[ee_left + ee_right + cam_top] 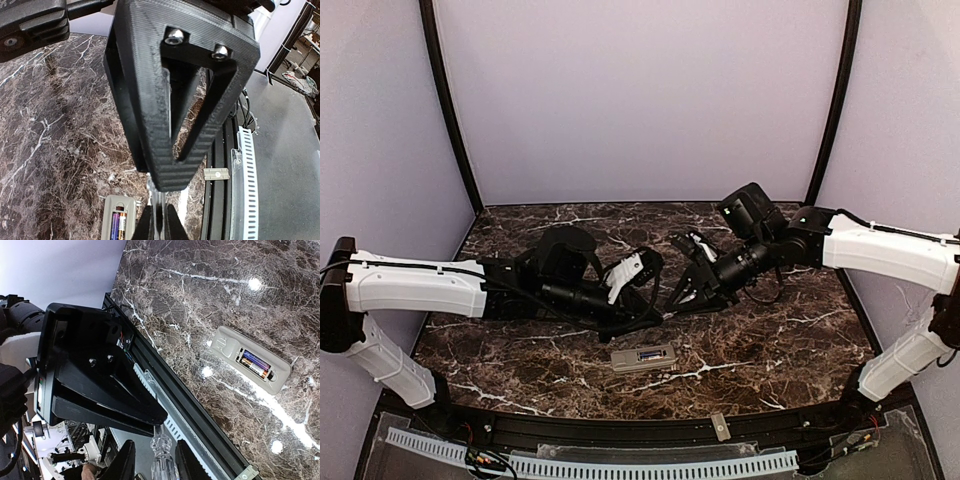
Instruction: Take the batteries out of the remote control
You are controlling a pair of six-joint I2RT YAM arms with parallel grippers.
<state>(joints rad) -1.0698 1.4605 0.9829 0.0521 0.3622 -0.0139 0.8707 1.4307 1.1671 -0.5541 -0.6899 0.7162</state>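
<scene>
Right wrist: remote control (225, 345) lies back-up (two batteries (256, 365) showing).

Table top (520, 350): polished marble look, glossy (glare spots). Remote control (227, 347) back: matt grey-beige plastic, smooth. Batteries (256, 364): glossy wrap. Finger (150, 125): black plastic, matt, fine ribbed layer lines.
</scene>
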